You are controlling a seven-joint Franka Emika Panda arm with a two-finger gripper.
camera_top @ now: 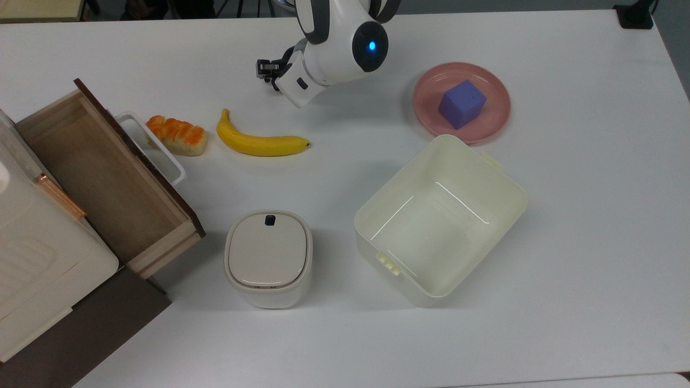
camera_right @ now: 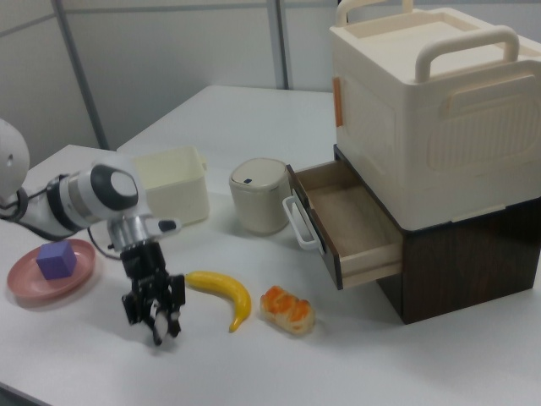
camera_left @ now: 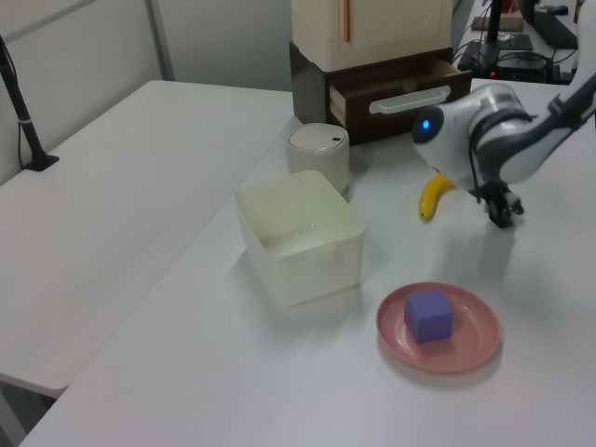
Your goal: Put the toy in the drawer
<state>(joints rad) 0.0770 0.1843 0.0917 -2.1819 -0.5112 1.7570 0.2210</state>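
In the top view your gripper (camera_top: 268, 69) sat at upper centre, above the banana (camera_top: 260, 142); the open drawer (camera_top: 102, 178) lay at the left edge, its inside bare wood. A purple cube (camera_top: 461, 103) rested on the pink plate (camera_top: 498, 116) at upper right.

In the left view the gripper (camera_left: 500, 210) pointed down at the table at right, just right of the banana (camera_left: 430, 197).

In the right view, at lower left, the gripper (camera_right: 157, 315) was clamped on the toy (camera_right: 160, 320), a small black-and-white shape between the fingers, left of the banana (camera_right: 223, 295). The drawer (camera_right: 348, 227) stood pulled out at centre right.
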